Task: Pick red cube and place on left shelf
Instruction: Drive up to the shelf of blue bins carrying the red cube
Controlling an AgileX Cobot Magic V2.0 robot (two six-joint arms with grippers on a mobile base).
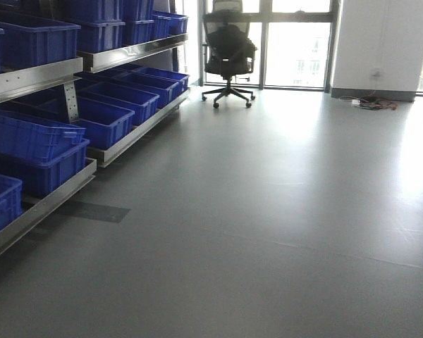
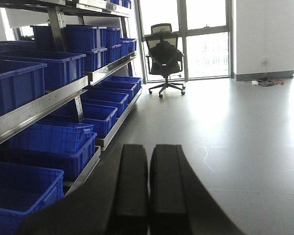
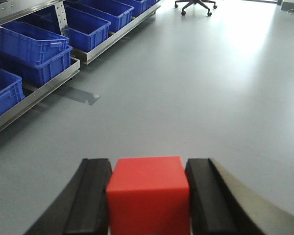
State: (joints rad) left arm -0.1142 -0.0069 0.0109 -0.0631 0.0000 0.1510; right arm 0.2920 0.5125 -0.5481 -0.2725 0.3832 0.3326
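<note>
In the right wrist view the red cube (image 3: 149,196) sits between my right gripper's two black pads, held above the grey floor; the right gripper (image 3: 149,169) is shut on it. The left gripper (image 2: 148,156) shows in the left wrist view with its pads pressed together and nothing between them. The left shelf (image 1: 28,77), a metal rack of several tiers, runs along the left side of the room, also seen as the shelf (image 2: 39,107) and the shelf (image 3: 34,95). Neither gripper appears in the front view.
Blue plastic bins (image 1: 106,116) fill the shelf tiers. A black office chair (image 1: 229,53) stands by the far windows. Cables (image 1: 374,102) lie on the floor at the back right wall. Grey floor (image 1: 268,211) spreads to the right of the shelf.
</note>
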